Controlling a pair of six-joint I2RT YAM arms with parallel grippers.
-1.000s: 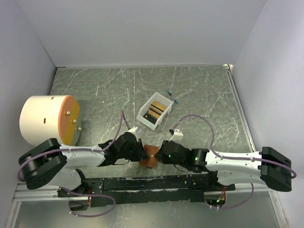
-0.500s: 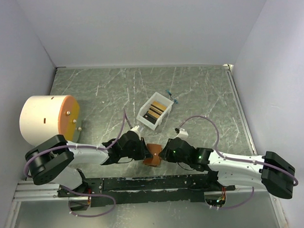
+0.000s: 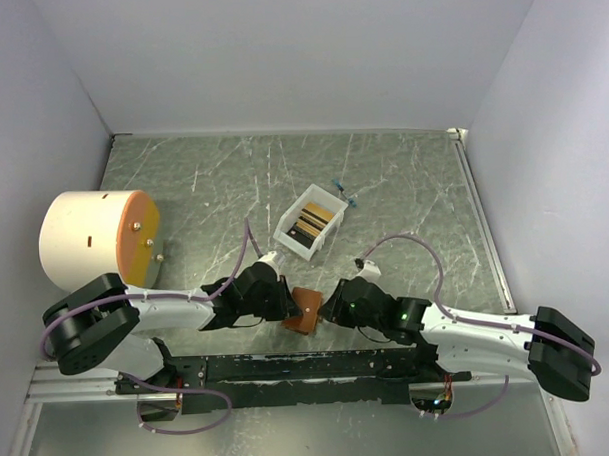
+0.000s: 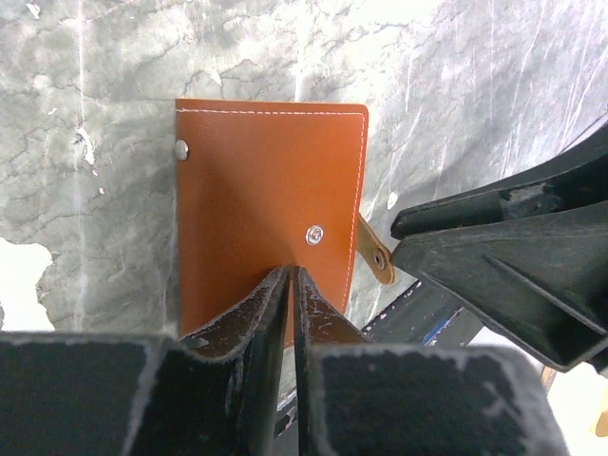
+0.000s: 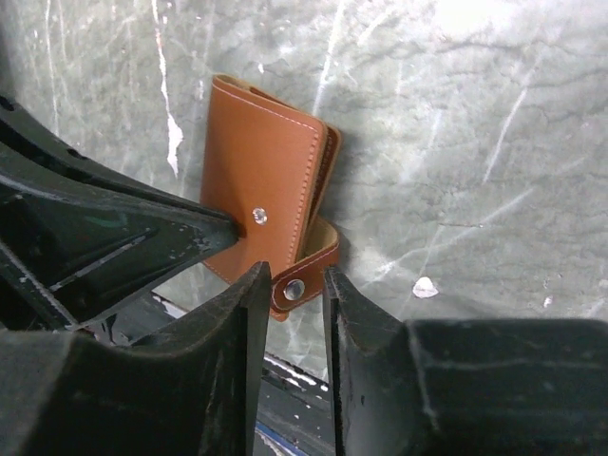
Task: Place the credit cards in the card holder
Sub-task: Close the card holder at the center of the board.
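The small brown leather folding card holder (image 3: 305, 314) lies low in the centre of the top view, on the grey marbled tabletop (image 3: 413, 194), wedged between the 2 sets of jaws. The left jaws come in from its left and the right jaws from its right.

In the left wrist view the left jaws are drawn almost together, with only a thin slit between them, and they are pinched on the holder's near edge at the bottom centre of the frame. The cover runs straight up the frame from them.

In the right wrist view the right jaws stand a little apart. The unsnapped snap tab (image 5: 296, 285) lies in the gap between them at the bottom centre. I cannot tell whether they press on it. The stud (image 5: 258, 217) on the cover is bare, so the holder looks unfastened, though its covers lie folded together.

The holder's long axis points away from the right jaws and leans slightly left. Its open edge and tab are on the right jaws' side, so lifting the cover probably falls to them.

The dark and gold-tan credit cards (image 3: 312, 224) sit in the white rectangular plastic box (image 3: 291, 242), just above the holder in the top view and about equally near both arms.
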